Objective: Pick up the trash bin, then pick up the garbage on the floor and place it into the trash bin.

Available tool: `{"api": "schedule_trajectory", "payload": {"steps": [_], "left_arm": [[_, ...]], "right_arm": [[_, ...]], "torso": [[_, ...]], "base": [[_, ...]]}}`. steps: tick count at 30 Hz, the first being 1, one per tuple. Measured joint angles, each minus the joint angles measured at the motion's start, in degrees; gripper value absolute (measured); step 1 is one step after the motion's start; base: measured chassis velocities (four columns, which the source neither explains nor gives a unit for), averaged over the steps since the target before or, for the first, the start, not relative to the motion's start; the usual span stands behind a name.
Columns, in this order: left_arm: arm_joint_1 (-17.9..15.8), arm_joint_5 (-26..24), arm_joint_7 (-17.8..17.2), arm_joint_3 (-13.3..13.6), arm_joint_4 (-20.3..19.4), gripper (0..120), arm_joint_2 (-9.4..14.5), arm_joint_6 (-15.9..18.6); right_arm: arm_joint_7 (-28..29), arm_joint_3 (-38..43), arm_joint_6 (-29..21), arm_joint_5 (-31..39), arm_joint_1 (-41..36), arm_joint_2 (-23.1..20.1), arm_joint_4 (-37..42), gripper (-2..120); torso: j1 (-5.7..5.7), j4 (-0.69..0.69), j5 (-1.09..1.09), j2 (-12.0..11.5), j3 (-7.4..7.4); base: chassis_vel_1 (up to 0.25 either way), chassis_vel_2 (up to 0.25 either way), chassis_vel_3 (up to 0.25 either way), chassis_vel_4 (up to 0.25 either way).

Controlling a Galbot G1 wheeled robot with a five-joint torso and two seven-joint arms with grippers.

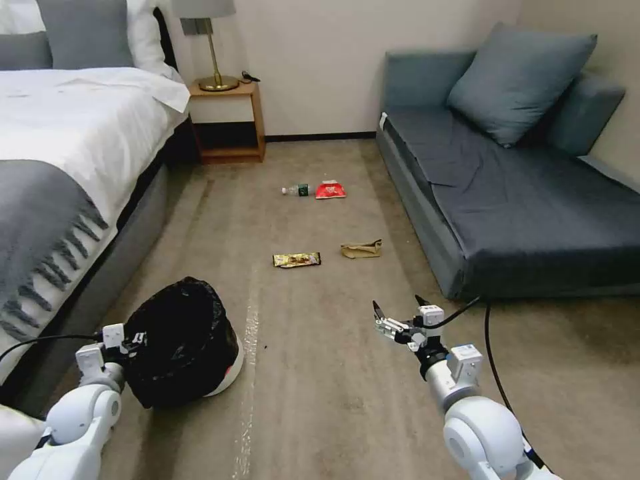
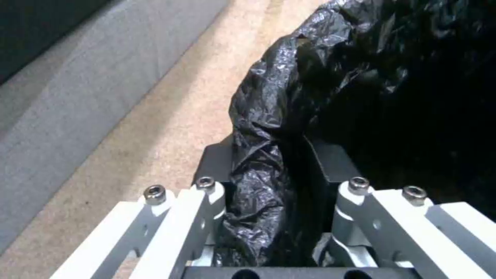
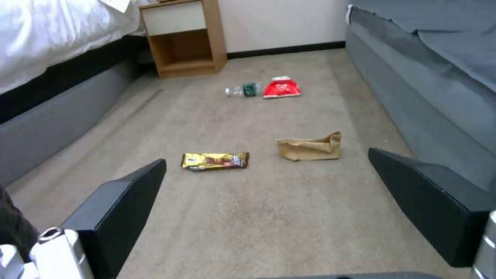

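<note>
Left gripper [image 2: 279,217] is closing on the trash bin [image 1: 183,340] rim (bin tilted, at 8 o'clock), right gripper [image 1: 400,308] hangs spread at 5 o'clock, 4 garbage [image 1: 297,259] items lie toward 12 o'clock.

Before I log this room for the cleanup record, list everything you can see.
trash bin: one, black bag, white base, tilted on floor by the bed
snack bar wrapper: one, gold-brown, mid floor
paper bag: one, brown, beside wrapper
red packet: one, farther off
bottle: one, clear, green label, beside packet
bed: one, white, left
nightstand: one, wood, with lamp
sofa: one, blue-grey, right
left pincer: closing on bin's rim
right pincer: open, above floor
</note>
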Motion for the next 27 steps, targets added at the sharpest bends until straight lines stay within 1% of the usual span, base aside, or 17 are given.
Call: {"api": "schedule_trajectory", "payload": {"steps": [2, 5, 8, 9, 12, 14, 15, 20, 23, 25, 27], "left_arm": [[0.51, -0.14, -0.43, -0.34, -1.05, 25, -0.73, -0.63], [0.89, -0.23, -0.54, -0.68, -1.55, 25, -1.05, -0.98], [2.2, -0.53, -0.97, -1.79, -3.54, 19, -1.88, -1.65], [2.2, -0.53, -0.97, -1.79, -3.54, 19, -1.88, -1.65], [3.27, -0.65, -1.46, -2.47, -5.25, 11, -2.3, -2.19], [3.43, -0.69, -1.56, -2.61, -5.57, 10, -2.38, -2.25], [3.83, -0.74, -1.88, -2.97, -6.47, 8, -2.65, -2.33], [4.42, -0.73, -2.26, -3.37, -7.74, 8, -2.92, -2.43], [4.98, -0.42, -2.66, -3.93, -9.07, 7, -3.11, -2.68], [5.11, -0.13, -3.04, -4.29, -9.5, 7, -3.15, -3.1], [5.3, 0.55, -3.12, -4.74, -9.97, 7, -3.24, -4.35]], "right_arm": [[0.03, -0.02, 0.0, 0.33, -0.06, -0.17, 0.0, 100], [0.05, -0.01, 0.0, 0.5, -0.06, -0.23, 0.0, 100], [0.06, 0.05, 0.02, 0.86, -0.04, -0.26, -0.02, 100], [0.06, 0.05, 0.02, 0.86, -0.04, -0.26, -0.02, 100], [0.07, -0.25, 0.05, 0.89, -0.22, -0.1, 0.0, 100], [0.08, -0.29, 0.06, 0.9, -0.24, -0.05, 0.01, 100], [0.09, -0.39, 0.07, 0.9, -0.33, 0.08, 0.12, 100], [0.13, -0.4, 0.13, 0.9, -0.46, 0.18, 0.23, 100], [0.21, -0.32, 0.31, 1.02, -0.68, 0.17, 0.35, 100], [0.23, -0.23, 0.37, 1.17, -0.75, 0.15, 0.43, 100], [0.23, -0.15, 0.42, 1.35, -0.79, 0.11, 0.44, 100]], "torso": [[0.0, -0.02, -0.02, 0.0, 0.0], [0.0, -0.02, -0.03, 0.0, 0.01], [0.01, -0.02, -0.08, -0.01, 0.02], [0.01, -0.02, -0.08, -0.01, 0.02], [0.01, -0.02, -0.1, -0.02, 0.03], [0.01, -0.02, -0.11, -0.02, 0.03], [0.01, -0.03, -0.13, -0.02, 0.03], [0.01, -0.03, -0.14, -0.02, 0.03], [0.01, -0.04, -0.1, -0.03, 0.03], [0.01, -0.03, -0.07, -0.03, 0.02], [0.01, -0.02, -0.05, -0.03, 0.02]], "base": [[0.0, 0.0, 0.0, 0.0], [0.0, 0.0, 0.0, 0.0], [0.0, 0.0, 0.0, 0.0], [0.0, 0.0, 0.0, 0.0], [0.0, 0.0, 0.0, 0.0], [0.0, 0.0, 0.0, 0.0], [0.0, 0.0, 0.0, 0.0], [0.0, 0.0, 0.0, 0.0], [0.0, 0.0, 0.0, 0.0], [0.0, 0.0, 0.0, 0.0], [0.0, 0.0, 0.0, 0.0]]}}
